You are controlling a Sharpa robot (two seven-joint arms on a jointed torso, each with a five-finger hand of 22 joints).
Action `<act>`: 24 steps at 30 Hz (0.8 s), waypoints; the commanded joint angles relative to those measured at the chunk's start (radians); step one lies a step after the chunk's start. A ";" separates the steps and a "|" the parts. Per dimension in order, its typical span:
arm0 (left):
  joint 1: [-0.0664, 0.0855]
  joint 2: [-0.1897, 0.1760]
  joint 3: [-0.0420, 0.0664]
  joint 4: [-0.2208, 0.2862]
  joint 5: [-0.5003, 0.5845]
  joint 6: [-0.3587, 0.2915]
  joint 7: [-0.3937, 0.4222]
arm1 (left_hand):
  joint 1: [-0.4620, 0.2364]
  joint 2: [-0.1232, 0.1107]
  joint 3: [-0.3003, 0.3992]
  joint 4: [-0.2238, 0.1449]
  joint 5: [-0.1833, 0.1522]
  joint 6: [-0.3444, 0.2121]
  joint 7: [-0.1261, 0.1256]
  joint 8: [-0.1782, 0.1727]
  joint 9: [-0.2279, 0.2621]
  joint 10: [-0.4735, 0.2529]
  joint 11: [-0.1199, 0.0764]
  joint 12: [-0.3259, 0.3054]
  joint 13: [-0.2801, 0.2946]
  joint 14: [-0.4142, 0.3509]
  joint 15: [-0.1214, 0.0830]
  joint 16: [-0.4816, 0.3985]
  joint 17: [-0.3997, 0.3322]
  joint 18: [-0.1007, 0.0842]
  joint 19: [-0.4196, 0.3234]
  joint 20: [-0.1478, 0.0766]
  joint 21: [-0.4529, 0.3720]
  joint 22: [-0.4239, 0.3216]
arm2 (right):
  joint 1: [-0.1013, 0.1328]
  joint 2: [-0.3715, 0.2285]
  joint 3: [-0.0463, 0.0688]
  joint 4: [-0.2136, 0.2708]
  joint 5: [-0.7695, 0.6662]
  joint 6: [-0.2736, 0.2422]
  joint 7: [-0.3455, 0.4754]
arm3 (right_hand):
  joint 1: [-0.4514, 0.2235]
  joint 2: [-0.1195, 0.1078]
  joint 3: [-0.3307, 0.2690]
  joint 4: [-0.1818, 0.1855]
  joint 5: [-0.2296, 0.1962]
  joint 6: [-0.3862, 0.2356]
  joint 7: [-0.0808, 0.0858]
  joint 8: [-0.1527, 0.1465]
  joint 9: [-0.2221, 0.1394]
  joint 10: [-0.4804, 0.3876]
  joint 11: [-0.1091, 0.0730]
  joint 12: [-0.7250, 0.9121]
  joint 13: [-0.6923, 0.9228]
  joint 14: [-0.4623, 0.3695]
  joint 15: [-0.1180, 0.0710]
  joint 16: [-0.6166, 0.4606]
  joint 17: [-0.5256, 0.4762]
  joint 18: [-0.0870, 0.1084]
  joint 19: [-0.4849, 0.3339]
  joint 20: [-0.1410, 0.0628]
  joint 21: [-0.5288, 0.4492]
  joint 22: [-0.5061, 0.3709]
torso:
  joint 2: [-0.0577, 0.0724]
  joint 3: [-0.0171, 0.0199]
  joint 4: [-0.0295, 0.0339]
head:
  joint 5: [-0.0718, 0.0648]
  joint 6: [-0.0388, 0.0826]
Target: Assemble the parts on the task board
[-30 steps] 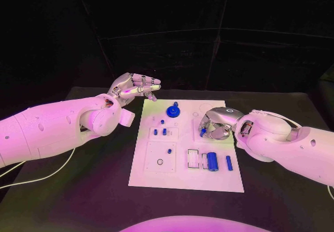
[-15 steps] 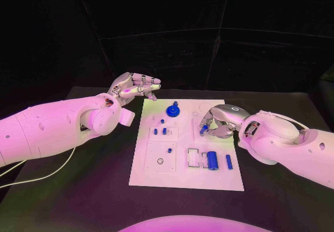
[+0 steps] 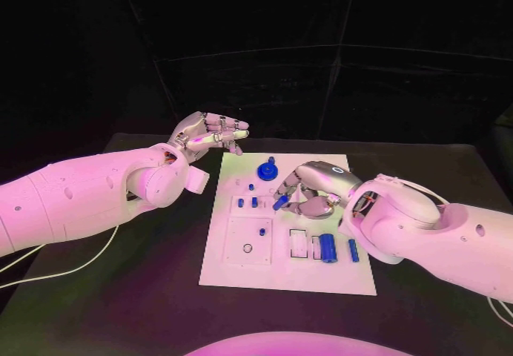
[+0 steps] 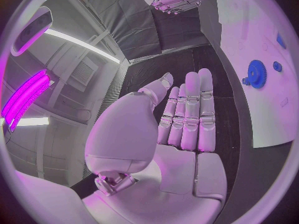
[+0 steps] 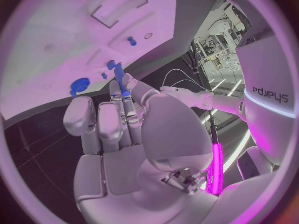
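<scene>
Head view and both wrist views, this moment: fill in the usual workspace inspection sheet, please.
Surface: black table, white task board in the middle.
Job's things: blue gear at the board's far end; small pegs standing mid-board; two blue cylinders lying near the recesses at the near right; a long blue peg in the right hand.
Clutter: nothing seen.
Hands: left hand raised beyond the board's far left corner, holding nothing, fingers apart; right hand over the board, pinching the long peg.
Cables: white cable on the table under the left arm.
Surroundings: dark curtain behind the table.
</scene>
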 commanded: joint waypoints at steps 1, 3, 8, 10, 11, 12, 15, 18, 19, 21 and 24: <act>0.001 0.004 0.001 -0.003 0.003 0.012 0.005 | 0.001 0.010 -0.008 0.001 0.001 -0.005 0.001 -0.004 -0.002 -0.006 0.001 -0.006 -0.001 0.002 0.004 -0.006 -0.001 0.012 0.006 -0.001 -0.005 -0.002 | -0.006 0.039 -0.008 -0.007 0.029 -0.001 0.041 | 0.007 -0.003 0.007 0.001 0.008 0.001 0.006 -0.004 -0.002 0.003 0.005 -0.006 -0.001 0.008 -0.004 0.006 -0.001 0.002 0.005 -0.002 0.006 -0.001 | 0.002 0.0007 -0.0034 | 0.004 0.001; 0.001 0.007 0.001 -0.004 0.003 0.013 0.005 | 0.001 0.010 -0.008 0.001 0.001 -0.005 0.001 -0.004 -0.002 -0.006 0.001 -0.006 -0.001 0.002 0.004 -0.006 -0.001 0.012 0.006 -0.001 -0.005 -0.002 | -0.010 0.067 -0.019 -0.012 0.021 0.007 0.051 | 0.007 -0.003 0.007 0.001 0.009 0.000 0.006 -0.005 -0.002 0.002 0.006 -0.007 -0.001 0.008 -0.004 0.006 -0.001 0.001 0.005 -0.001 0.006 0.000 | 0.001 0.0000 -0.0004 | 0.004 -0.001; 0.001 0.012 0.001 -0.006 0.003 0.014 0.005 | 0.001 0.010 -0.008 0.001 0.001 -0.005 0.001 -0.004 -0.002 -0.006 0.001 -0.006 -0.001 0.002 0.004 -0.006 -0.001 0.012 0.006 -0.001 -0.005 -0.002 | -0.023 0.120 -0.038 -0.031 0.005 0.033 0.063 | 0.006 -0.004 0.008 0.001 0.011 -0.001 0.007 -0.006 -0.002 0.002 0.006 -0.008 -0.001 0.008 -0.004 0.007 -0.001 0.002 0.004 -0.001 0.006 -0.002 | 0.001 -0.0012 0.0011 | 0.007 -0.003; 0.001 0.014 0.001 -0.007 0.003 0.014 0.005 | 0.001 0.010 -0.008 0.001 0.001 -0.005 0.001 -0.004 -0.002 -0.006 0.001 -0.006 -0.001 0.002 0.004 -0.006 -0.001 0.012 0.006 -0.001 -0.005 -0.002 | -0.026 0.133 -0.044 -0.040 0.002 0.046 0.059 | 0.006 -0.004 0.009 0.001 0.012 -0.001 0.007 -0.006 -0.003 0.002 0.007 -0.009 -0.001 0.008 -0.003 0.007 -0.001 0.002 0.003 -0.001 0.005 -0.002 | 0.000 -0.0012 0.0020 | 0.011 -0.005; 0.001 0.015 0.001 -0.007 0.003 0.015 0.005 | 0.001 0.010 -0.008 0.001 0.001 -0.005 0.001 -0.004 -0.002 -0.006 0.001 -0.006 -0.001 0.002 0.004 -0.006 -0.001 0.012 0.006 -0.001 -0.005 -0.002 | -0.027 0.139 -0.047 -0.045 0.001 0.055 0.055 | 0.005 -0.005 0.009 0.002 0.013 -0.001 0.008 -0.007 -0.003 0.001 0.007 -0.010 -0.002 0.008 -0.003 0.006 -0.002 0.002 0.003 -0.001 0.005 -0.003 | 0.000 -0.0007 0.0013 | 0.012 -0.005; 0.001 0.015 0.001 -0.008 0.003 0.015 0.005 | 0.001 0.010 -0.008 0.001 0.001 -0.005 0.001 -0.004 -0.002 -0.006 0.001 -0.006 -0.001 0.002 0.004 -0.006 -0.001 0.012 0.006 -0.001 -0.005 -0.002 | -0.027 0.141 -0.049 -0.047 0.001 0.058 0.053 | 0.005 -0.005 0.009 0.002 0.013 -0.001 0.008 -0.007 -0.003 0.001 0.007 -0.010 -0.002 0.008 -0.003 0.006 -0.002 0.002 0.003 -0.001 0.005 -0.003 | 0.000 -0.0008 0.0015 | 0.012 -0.005; 0.001 0.016 0.001 -0.008 0.003 0.015 0.005 | 0.001 0.010 -0.008 0.001 0.001 -0.005 0.001 -0.004 -0.002 -0.006 0.001 -0.006 -0.001 0.002 0.004 -0.006 -0.001 0.012 0.006 -0.001 -0.005 -0.002 | -0.029 0.151 -0.066 -0.058 -0.001 0.082 0.043 | 0.001 -0.006 0.008 0.004 0.013 -0.002 0.008 -0.008 -0.003 0.001 0.008 -0.012 -0.001 0.007 -0.002 0.006 -0.003 0.002 0.002 0.000 0.005 -0.004 | 0.000 -0.0010 0.0017 | 0.015 -0.007; 0.001 0.016 0.001 -0.008 0.003 0.015 0.005 | 0.001 0.010 -0.008 0.001 0.001 -0.005 0.001 -0.004 -0.002 -0.006 0.001 -0.006 -0.001 0.002 0.004 -0.006 -0.001 0.012 0.006 -0.001 -0.005 -0.002 | -0.031 0.161 -0.078 -0.068 -0.003 0.106 0.036 | 0.001 -0.006 0.008 0.004 0.014 -0.002 0.009 -0.008 -0.003 0.001 0.008 -0.013 -0.001 0.007 -0.002 0.006 -0.004 0.002 0.002 0.000 0.004 -0.005 | 0.000 -0.0006 0.0008 | 0.020 -0.009; 0.001 0.016 0.001 -0.008 0.003 0.014 0.005 | 0.001 0.010 -0.008 0.001 0.001 -0.005 0.001 -0.004 -0.002 -0.006 0.001 -0.006 -0.001 0.002 0.004 -0.006 -0.001 0.012 0.006 -0.001 -0.005 -0.002 | -0.032 0.163 -0.080 -0.070 -0.005 0.111 0.035 | 0.001 -0.006 0.008 0.004 0.014 -0.002 0.009 -0.008 -0.003 0.001 0.008 -0.013 -0.001 0.007 -0.002 0.006 -0.004 0.002 0.002 0.000 0.004 -0.005 | 0.001 0.0003 0.0002 | 0.022 -0.009; 0.001 0.016 0.001 -0.009 0.003 0.015 0.004 | 0.001 0.010 -0.008 0.001 0.001 -0.005 0.001 -0.004 -0.002 -0.006 0.001 -0.006 -0.001 0.002 0.004 -0.006 -0.001 0.012 0.006 -0.001 -0.005 -0.002 | -0.034 0.167 -0.083 -0.074 -0.011 0.119 0.031 | 0.001 -0.006 0.008 0.004 0.014 -0.002 0.009 -0.008 -0.003 0.001 0.008 -0.013 -0.001 0.007 -0.002 0.006 -0.004 0.002 0.002 0.000 0.004 -0.005 | 0.000 0.0009 -0.0002 | 0.024 -0.010; 0.001 0.017 0.001 -0.009 0.003 0.016 0.004 | 0.001 0.010 -0.008 0.001 0.001 -0.005 0.001 -0.004 -0.002 -0.006 0.001 -0.006 -0.001 0.002 0.004 -0.006 -0.001 0.012 0.006 -0.001 -0.005 -0.002 | -0.035 0.172 -0.085 -0.079 -0.017 0.128 0.027 | -0.001 -0.006 0.008 0.005 0.014 -0.002 0.009 -0.009 -0.003 0.001 0.008 -0.014 -0.001 0.007 -0.002 0.005 -0.005 0.002 0.001 0.000 0.004 -0.005 | 0.001 0.0012 -0.0002 | 0.026 -0.012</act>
